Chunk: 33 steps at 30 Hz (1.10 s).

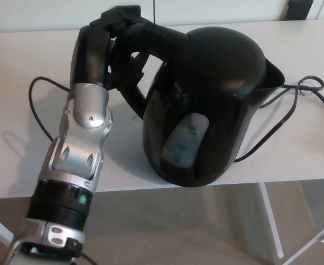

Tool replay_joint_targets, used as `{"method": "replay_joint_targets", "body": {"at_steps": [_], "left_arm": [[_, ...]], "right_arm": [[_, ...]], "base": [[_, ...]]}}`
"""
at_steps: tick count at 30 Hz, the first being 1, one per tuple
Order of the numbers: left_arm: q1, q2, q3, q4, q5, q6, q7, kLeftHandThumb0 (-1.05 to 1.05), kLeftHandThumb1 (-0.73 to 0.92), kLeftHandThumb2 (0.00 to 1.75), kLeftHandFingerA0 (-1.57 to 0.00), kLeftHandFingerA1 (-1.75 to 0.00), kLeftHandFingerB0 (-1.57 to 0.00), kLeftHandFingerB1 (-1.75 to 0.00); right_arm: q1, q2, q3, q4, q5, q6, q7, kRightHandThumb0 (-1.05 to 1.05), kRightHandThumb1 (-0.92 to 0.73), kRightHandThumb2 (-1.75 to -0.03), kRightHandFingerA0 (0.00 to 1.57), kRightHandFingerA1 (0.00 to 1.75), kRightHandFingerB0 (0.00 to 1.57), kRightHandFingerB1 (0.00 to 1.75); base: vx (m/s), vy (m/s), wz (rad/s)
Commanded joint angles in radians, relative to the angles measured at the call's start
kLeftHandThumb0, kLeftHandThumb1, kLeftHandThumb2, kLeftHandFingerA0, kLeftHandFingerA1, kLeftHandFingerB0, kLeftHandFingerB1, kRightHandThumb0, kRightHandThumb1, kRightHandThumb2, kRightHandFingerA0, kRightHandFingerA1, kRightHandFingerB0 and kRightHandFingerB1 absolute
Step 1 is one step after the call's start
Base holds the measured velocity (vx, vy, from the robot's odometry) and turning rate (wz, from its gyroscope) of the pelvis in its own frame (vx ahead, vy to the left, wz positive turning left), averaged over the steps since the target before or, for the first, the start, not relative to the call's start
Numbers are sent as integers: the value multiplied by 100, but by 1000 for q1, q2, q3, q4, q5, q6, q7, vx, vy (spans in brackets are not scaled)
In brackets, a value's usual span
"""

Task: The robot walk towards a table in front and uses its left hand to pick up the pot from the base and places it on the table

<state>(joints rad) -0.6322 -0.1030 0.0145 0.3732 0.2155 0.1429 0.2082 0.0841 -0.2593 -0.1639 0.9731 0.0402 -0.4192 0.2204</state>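
Head view: nearest, my silver-jointed left forearm [81,138] reaches up from the lower left to my black left hand [104,49], clenched round the curved handle [150,36] of the glossy black plastic kettle-style pot [211,105]. The pot sits just right of the hand, upright, spout pointing right, its foot at the white table's [18,110] front edge. Resting or lifted, I cannot tell, and no base shows. Beyond, a thin black cable [308,91] loops across the tabletop, with pale wall [217,11] behind.
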Motion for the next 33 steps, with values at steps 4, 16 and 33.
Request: {"method": "replay_joint_targets", "body": {"at_steps": [4,16,33], "left_arm": [[-131,-170,339,-148,-462,275,74,-6,83,72,-80,-175,-59,-110],[-262,-158,534,-155,-646,345,164,-11,83,69,-81,-175,-53,-112],[-352,37,670,-61,-603,402,119,-17,87,65,-81,-175,-56,-108]], "right_arm": [[3,-3,-3,-18,2,19,-18,-60,-56,-58,75,49,56,40],[-7,0,-4,-9,0,18,-25,-64,-55,-58,78,49,58,41],[-5,-4,2,-5,-7,18,-20,-64,-56,-59,76,46,57,40]], "base": [[0,0,0],[0,0,0],[0,0,0]]}}
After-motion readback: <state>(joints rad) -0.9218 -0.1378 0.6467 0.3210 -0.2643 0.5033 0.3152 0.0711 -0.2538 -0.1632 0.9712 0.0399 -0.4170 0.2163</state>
